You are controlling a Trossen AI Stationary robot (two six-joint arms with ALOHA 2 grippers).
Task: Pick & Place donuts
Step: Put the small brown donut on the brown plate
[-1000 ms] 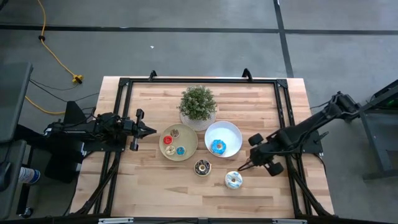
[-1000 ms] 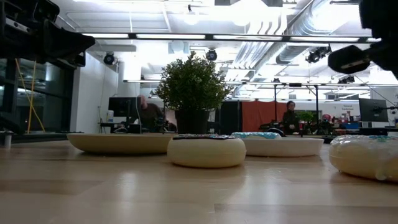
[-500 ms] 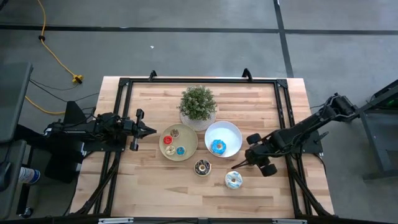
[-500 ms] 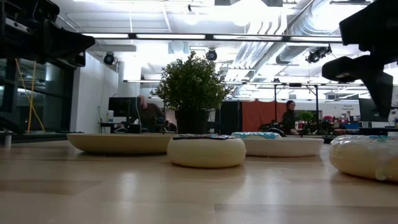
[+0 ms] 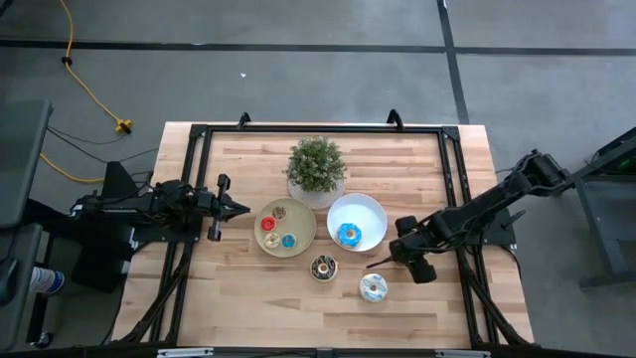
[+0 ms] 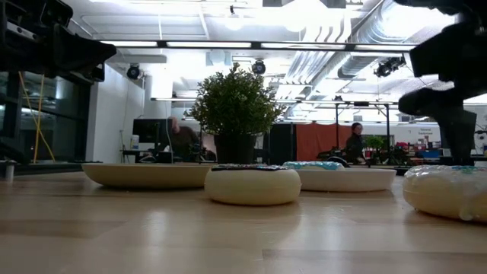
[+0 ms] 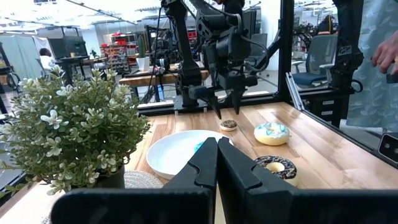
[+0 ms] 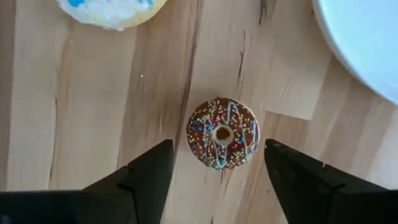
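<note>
Lit workshop | wood table (image 5: 248, 298) | right end effector (image 8: 214, 163) spread over small chocolate donut (image 8: 222, 132) | left end effector (image 7: 217, 163) clenched

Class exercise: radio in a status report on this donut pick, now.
Right gripper open, poised over small chocolate sprinkled donut on the table. Left gripper shut, parked beside tan plate. Nothing in the way.

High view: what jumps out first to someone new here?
The potted plant at the table's back middle draws the eye, with the tan plate and white plate side by side in front of it, each holding donuts. Next is the right gripper, open, above a small chocolate sprinkled donut on the bare wood beside the white plate. The left gripper waits shut at the table's left.
</note>
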